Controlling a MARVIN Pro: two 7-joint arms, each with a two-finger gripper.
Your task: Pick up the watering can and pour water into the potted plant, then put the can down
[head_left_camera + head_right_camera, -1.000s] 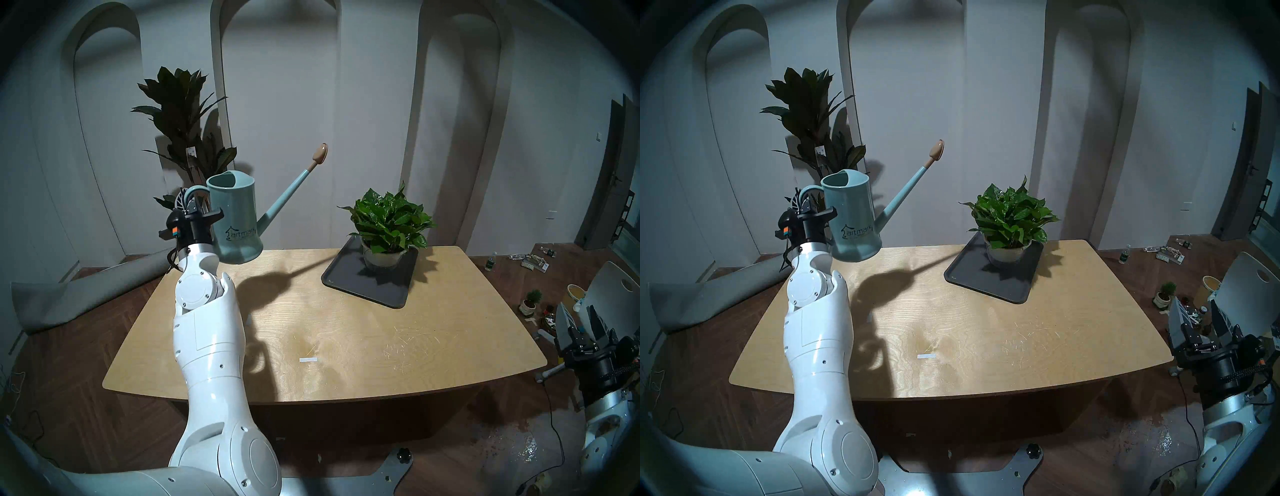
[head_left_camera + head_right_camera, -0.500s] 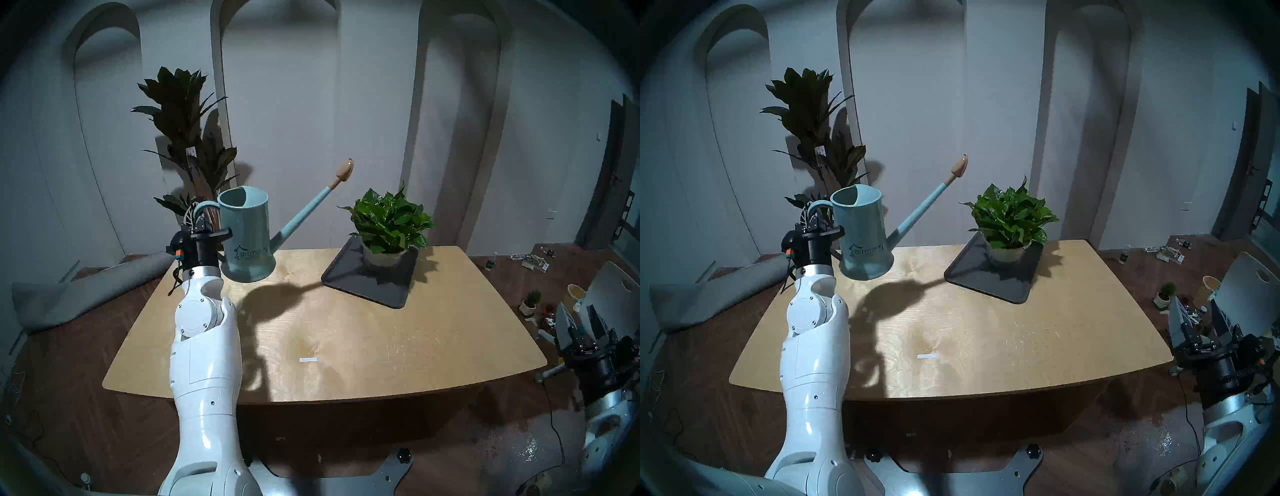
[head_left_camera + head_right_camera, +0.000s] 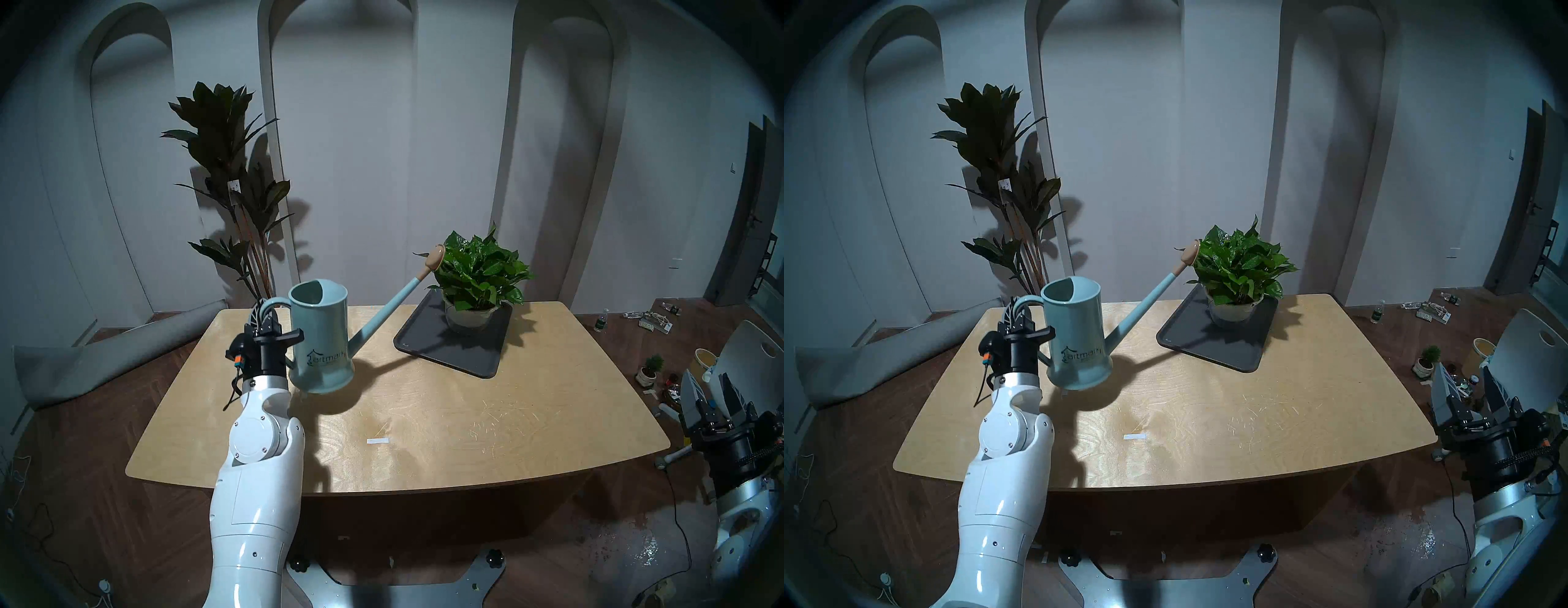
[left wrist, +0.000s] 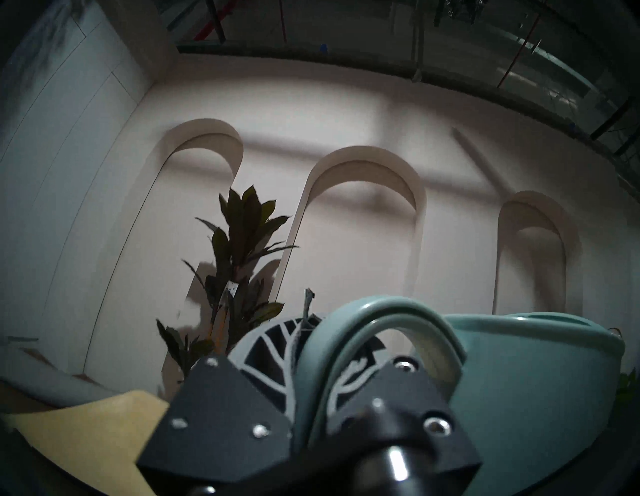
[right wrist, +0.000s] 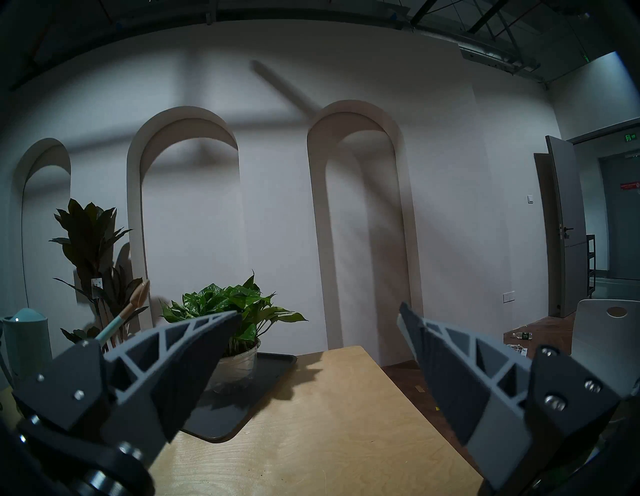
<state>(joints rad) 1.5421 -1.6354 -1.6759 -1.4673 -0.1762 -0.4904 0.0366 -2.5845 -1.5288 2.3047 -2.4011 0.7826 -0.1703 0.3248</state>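
Observation:
The pale teal watering can [image 3: 322,339] [image 3: 1076,335] stands nearly upright, low over the left half of the wooden table [image 3: 424,424]; I cannot tell whether its base touches. My left gripper [image 3: 265,314] [image 3: 1017,312] is shut on its loop handle [image 4: 381,322]. The long spout rises to the right, and its tan rose tip [image 3: 435,257] sits beside the left leaves of the potted plant [image 3: 479,271] [image 3: 1240,267] [image 5: 235,304]. That plant stands in a pale pot on a dark tray [image 3: 424,344]. My right gripper [image 3: 706,386] [image 5: 320,309] hangs open and empty off the table's right edge.
A tall dark-leaved plant [image 3: 225,170] stands behind the table's back left corner. A grey rolled mat [image 3: 106,348] lies on the floor to the left. A white tape strip [image 3: 377,441] marks the table's front middle. A white chair [image 3: 755,361] and floor clutter sit at the right.
My left arm has brought the can down and to the right, from high over the table's back left corner to just above the tabletop. The spout tip dropped beside the plant's leaves. The right arm stayed put.

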